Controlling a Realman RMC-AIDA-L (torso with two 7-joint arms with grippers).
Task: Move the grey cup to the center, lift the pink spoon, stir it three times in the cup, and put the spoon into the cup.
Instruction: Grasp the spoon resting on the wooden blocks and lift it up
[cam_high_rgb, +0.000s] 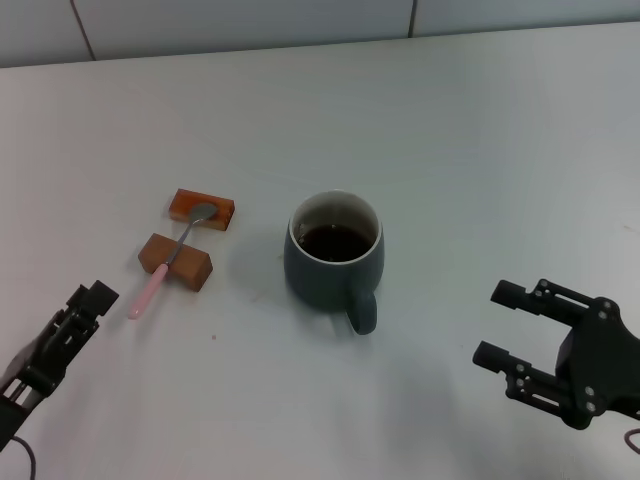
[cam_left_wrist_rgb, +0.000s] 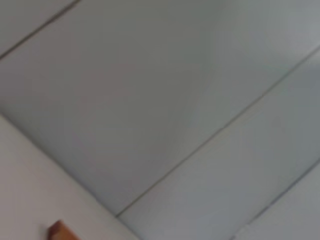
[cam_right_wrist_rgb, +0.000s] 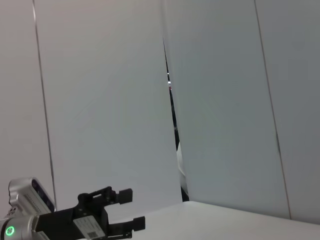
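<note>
The grey cup (cam_high_rgb: 335, 262) stands upright near the middle of the table, with dark liquid inside and its handle pointing toward me. The pink spoon (cam_high_rgb: 152, 286) lies across two orange-brown blocks left of the cup, its metal bowl on the far block and its pink handle sticking out past the near one. My left gripper (cam_high_rgb: 89, 298) is open and empty, low over the table just front-left of the spoon's handle end. It also shows in the right wrist view (cam_right_wrist_rgb: 131, 207). My right gripper (cam_high_rgb: 497, 323) is open and empty, front-right of the cup.
The far block (cam_high_rgb: 202, 208) and the near block (cam_high_rgb: 176, 260) hold the spoon off the white table (cam_high_rgb: 470, 150). A corner of a block (cam_left_wrist_rgb: 60, 231) shows in the left wrist view. A panelled wall (cam_high_rgb: 250, 20) runs along the table's far edge.
</note>
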